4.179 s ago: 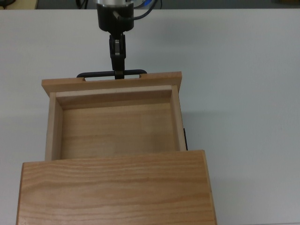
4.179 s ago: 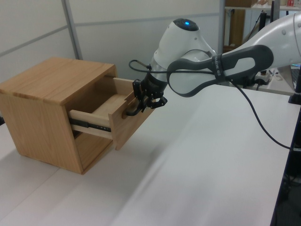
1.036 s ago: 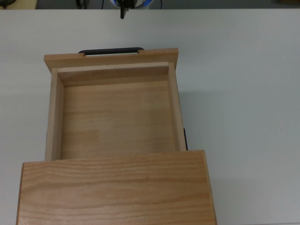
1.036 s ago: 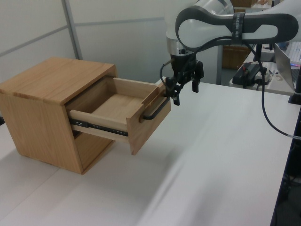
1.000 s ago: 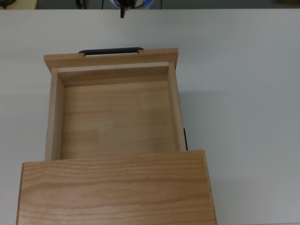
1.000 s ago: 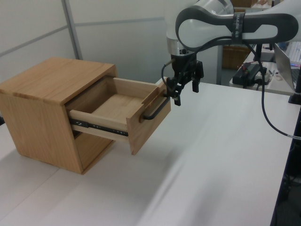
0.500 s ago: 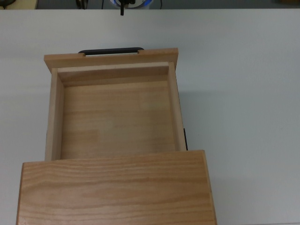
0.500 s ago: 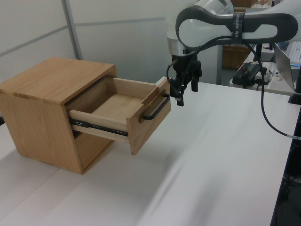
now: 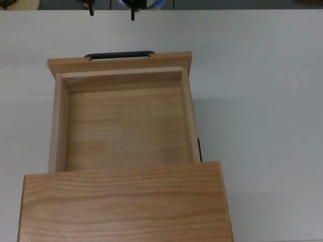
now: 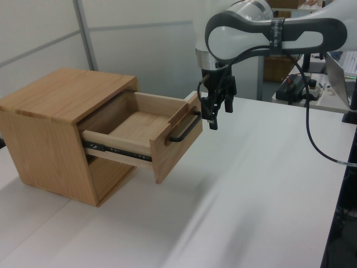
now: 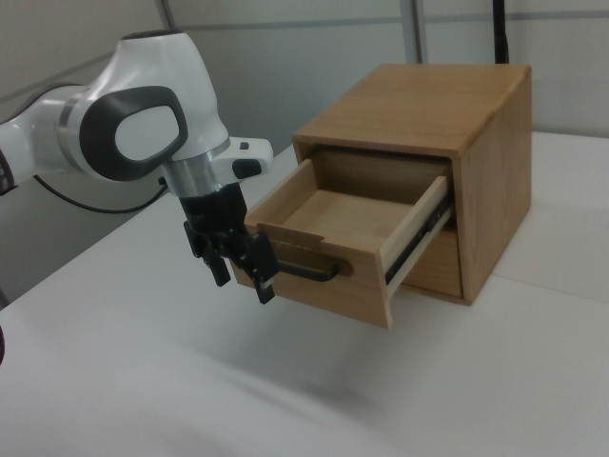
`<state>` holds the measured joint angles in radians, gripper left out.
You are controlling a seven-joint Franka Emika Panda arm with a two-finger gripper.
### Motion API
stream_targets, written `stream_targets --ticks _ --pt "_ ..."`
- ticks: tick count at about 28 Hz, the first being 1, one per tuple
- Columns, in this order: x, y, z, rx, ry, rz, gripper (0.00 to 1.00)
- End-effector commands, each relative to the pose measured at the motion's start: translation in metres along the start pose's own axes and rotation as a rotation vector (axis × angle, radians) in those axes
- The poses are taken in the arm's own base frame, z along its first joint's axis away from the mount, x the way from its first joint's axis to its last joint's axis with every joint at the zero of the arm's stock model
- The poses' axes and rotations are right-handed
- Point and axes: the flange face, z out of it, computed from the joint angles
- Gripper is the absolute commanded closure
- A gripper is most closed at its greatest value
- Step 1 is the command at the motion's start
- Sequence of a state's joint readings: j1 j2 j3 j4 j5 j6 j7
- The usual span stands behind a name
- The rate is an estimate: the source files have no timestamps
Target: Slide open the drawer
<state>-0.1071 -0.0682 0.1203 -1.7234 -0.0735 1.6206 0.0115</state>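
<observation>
Reading drawer (image 10: 146, 129) as pulled well out | my tool (image 10: 216, 115) spread, off handle (image 10: 184, 129), job looks done

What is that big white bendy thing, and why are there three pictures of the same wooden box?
The white bendy thing is a robot arm. At its tip is a gripper, two black fingers that work like a pinching hand. Right now the fingers are apart and hold nothing.

The three pictures show one moment from three cameras. One looks straight down from above; the other two look from opposite sides.

The wooden box is a small cabinet standing on a white table. Its drawer is pulled out, and you can see inside: it is empty. The black bar on the front is the handle. The gripper hangs just in front of that handle, not holding it.
</observation>
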Motion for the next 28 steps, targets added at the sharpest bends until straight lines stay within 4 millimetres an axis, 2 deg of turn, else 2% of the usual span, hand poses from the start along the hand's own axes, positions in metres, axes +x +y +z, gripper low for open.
stream_targets --ticks 1,8,13,21,28 --pt "0.0021 0.0092 -0.0024 0.046 -0.015 -0.029 0.0" --pt "0.0029 0.007 -0.0009 0.066 -0.018 -0.022 0.0" --pt "0.0029 0.0111 -0.0008 0.178 -0.015 0.0 0.0" --pt "0.0032 0.0111 -0.0006 0.171 -0.017 -0.007 0.0" --pt "0.0034 0.0114 -0.0004 0.056 -0.018 -0.024 0.0"
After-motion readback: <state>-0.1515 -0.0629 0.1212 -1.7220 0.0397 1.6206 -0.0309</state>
